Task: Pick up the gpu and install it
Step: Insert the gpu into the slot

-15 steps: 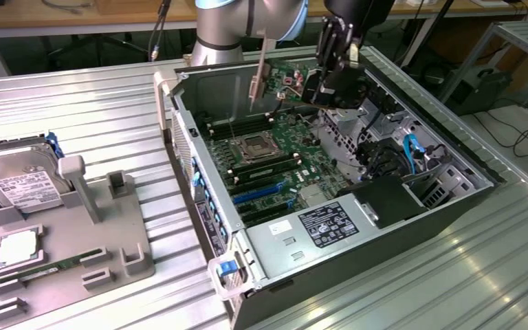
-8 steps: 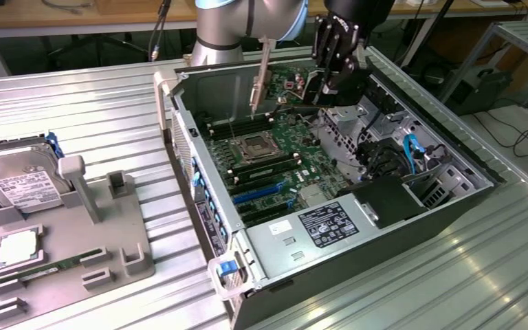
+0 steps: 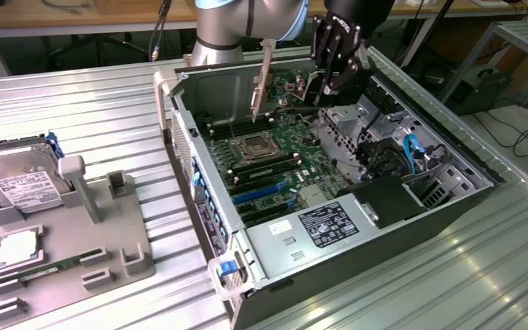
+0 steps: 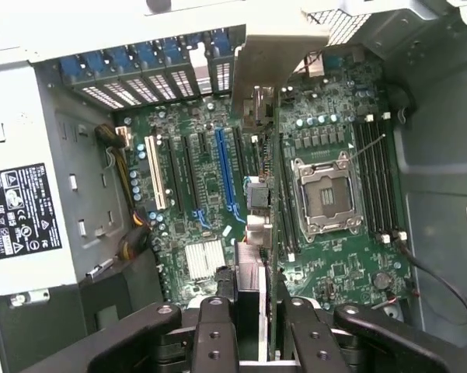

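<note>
Black fingers (image 4: 216, 334) pinch the gpu (image 4: 252, 272) edge-on, one on each face of the card, as it hangs over the motherboard (image 4: 206, 194). The board sits in an open case (image 3: 480, 172) that lies on its side on the ribbed metal surface (image 3: 90, 103). In the exterior view the card's pale bracket (image 3: 263, 77) stands upright, clear of the board and near the rear wall. That wall carries the slot openings (image 4: 140, 85).

The step in hand looks to be alignment. The card's long edge should run parallel to the blue slot (image 4: 227, 175), with the bracket tip aimed at its own rear opening. The card should be kept square rather than tilted, and any descent should go straight down with even pressure along the card. The grip sits at the end far from the bracket, so that bracket end may swing or lag. Slow, steady travel would suit.

The card's contact edge is turned away from the wrist view. From there it appears between the blue slot and the cpu socket (image 4: 324, 194), but I cannot tell whether it is truly over a slot. How far it hangs above the board is also unclear. The arm covers the case's far end in the exterior view. On that view's left a hard drive (image 3: 21, 182) rests in a grey fixture (image 3: 108, 234), part of it cut off by the frame.
</note>
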Controlling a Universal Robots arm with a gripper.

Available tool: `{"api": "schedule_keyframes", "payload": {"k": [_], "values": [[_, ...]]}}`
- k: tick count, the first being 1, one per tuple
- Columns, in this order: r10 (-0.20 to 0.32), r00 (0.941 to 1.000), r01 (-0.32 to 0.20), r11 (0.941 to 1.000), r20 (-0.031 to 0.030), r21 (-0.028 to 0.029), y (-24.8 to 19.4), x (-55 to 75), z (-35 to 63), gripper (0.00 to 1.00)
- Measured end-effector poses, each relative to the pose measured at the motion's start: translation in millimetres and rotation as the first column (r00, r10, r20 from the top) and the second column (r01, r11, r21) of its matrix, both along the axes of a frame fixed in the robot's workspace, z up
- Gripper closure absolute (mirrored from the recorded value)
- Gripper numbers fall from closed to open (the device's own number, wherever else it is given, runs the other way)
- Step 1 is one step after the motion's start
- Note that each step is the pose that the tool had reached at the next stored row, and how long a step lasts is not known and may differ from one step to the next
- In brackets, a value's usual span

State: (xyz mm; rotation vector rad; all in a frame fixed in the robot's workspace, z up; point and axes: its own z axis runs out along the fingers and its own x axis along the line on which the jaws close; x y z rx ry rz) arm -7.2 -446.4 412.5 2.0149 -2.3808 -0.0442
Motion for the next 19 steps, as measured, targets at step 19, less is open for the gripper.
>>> {"api": "schedule_keyframes", "payload": {"k": [19], "values": [[0.067,0.9975,-0.068,0.9968,0.0237,0.0432,-0.4,-1.4,-11.8,0.72]]}}
